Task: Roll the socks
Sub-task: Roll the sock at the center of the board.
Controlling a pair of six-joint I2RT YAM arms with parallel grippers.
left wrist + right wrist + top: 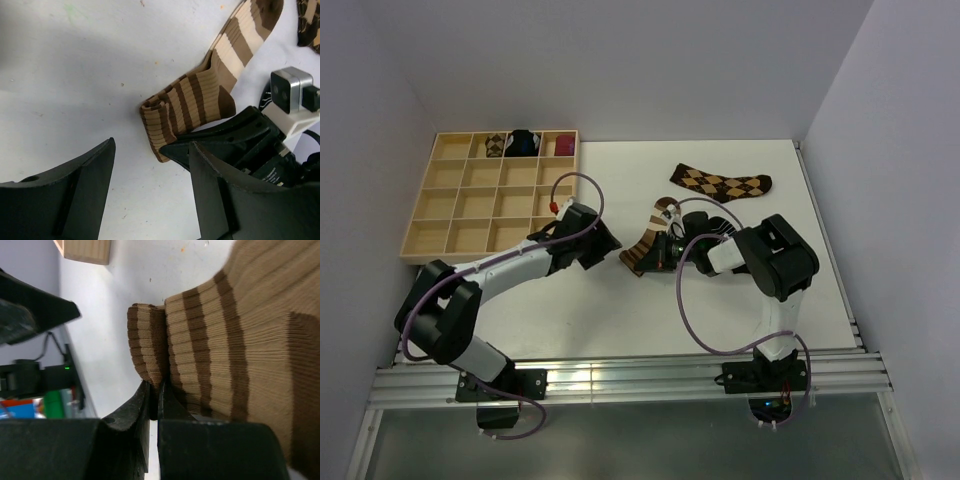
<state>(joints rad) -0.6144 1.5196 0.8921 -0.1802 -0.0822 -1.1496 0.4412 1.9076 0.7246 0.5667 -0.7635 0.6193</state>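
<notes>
Where the two arms meet at mid-table (620,320), the striped sock (645,248) lies flat on the white surface, its near end folded over into a short, thick roll (155,125). The right gripper (155,390) has its fingers pressed together on the lower edge of that rolled end, with ribbed fabric pinched between them (the wrist view shows cloth on both sides of the narrow seam). The left gripper (152,145) stands with its fingers spread wide, low over the table just beside the roll, and grips nothing. The rest of the striped sock runs away toward the far side, loose and unrolled.

The argyle sock (722,183) lies flat near the far edge, apart from both grippers. The black sock (718,228) shows only as a dark, thinly striped patch beside the right arm; its lie cannot be judged.

At far left sits a wooden compartment tray (440,215), with three bundles in its back row.
</notes>
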